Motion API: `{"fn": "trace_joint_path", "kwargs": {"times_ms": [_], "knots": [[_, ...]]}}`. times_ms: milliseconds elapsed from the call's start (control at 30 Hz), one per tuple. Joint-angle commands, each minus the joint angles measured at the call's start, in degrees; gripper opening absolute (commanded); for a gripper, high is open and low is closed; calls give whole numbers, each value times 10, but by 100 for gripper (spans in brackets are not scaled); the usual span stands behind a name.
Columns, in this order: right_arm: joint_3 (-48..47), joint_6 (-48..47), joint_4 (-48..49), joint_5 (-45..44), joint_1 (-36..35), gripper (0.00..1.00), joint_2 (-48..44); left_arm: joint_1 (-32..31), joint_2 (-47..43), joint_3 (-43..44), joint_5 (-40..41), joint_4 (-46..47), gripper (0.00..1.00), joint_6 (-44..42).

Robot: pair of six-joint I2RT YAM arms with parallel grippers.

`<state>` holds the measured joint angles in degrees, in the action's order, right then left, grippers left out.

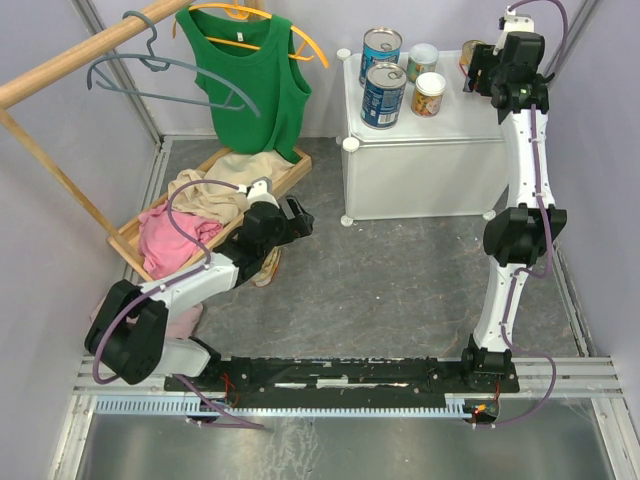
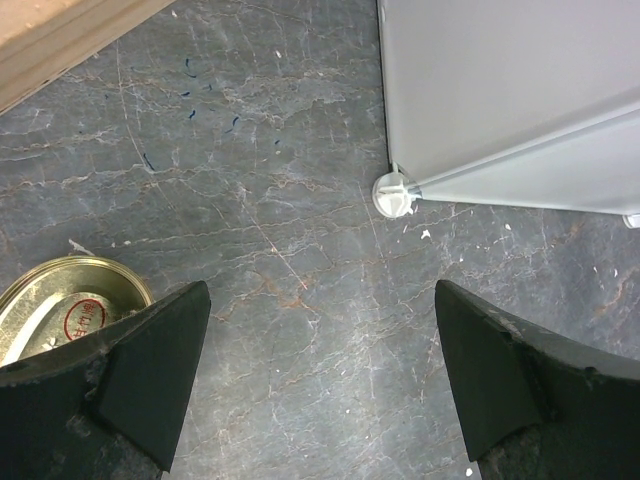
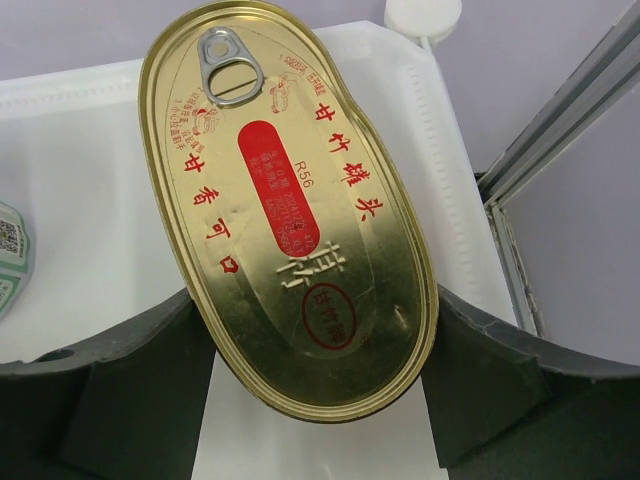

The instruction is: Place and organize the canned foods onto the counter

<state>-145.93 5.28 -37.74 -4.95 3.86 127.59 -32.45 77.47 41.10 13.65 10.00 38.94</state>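
Four cans already stand on the bench (image 1: 450,125): two blue tins (image 1: 384,93) toward its 10 o'clock corner, with the green can (image 1: 423,60) and orange can (image 1: 429,93) just at their 3 o'clock. The step in hand, as I judge it, is seating a fifth, the oval tin (image 3: 290,210), at the bench's 2 o'clock corner. The right hand (image 3: 313,300) is grasping that tin: both pads (image 3: 130,400) lie against its long sides, with the lid facing the wrist camera and the pull-ring toward 12 o'clock. Whether its base touches the bench top I cannot tell.

To do this well, the tin should probably go down flat, fully on the white top and inboard of the round connector (image 3: 422,15) and the 3 o'clock edge, since it sits close to both. Its long axis slants a little, so squaring it to the bench edge before letting go would give a neater row. Releasing only once the base rests flat, then lifting straight up, should avoid dragging it or toppling the green and orange cans at its 9 and 8 o'clock.

One tin is left to move: the second oval tin (image 2: 60,310) lies on the grey surface (image 2: 300,200) at 8 o'clock of the top view, just beside the left hand (image 2: 320,290), which is released, with nothing between its fingers.
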Motion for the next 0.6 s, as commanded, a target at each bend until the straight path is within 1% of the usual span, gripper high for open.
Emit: {"fn": "trace_joint_path", "kwargs": {"times_ms": [0, 100, 300, 567], "knots": [[-25, 4, 21, -1, 4, 75, 7, 5, 3, 21, -7, 30, 99, -11], [-25, 7, 23, 0, 4, 70, 5, 7, 2, 19, -7, 32, 99, -11], [-24, 5, 28, -5, 4, 69, -1, 10, 0, 17, -11, 33, 99, -11], [-17, 13, 28, 1, 4, 60, -7, 10, -3, 18, -14, 33, 99, -10]]}}
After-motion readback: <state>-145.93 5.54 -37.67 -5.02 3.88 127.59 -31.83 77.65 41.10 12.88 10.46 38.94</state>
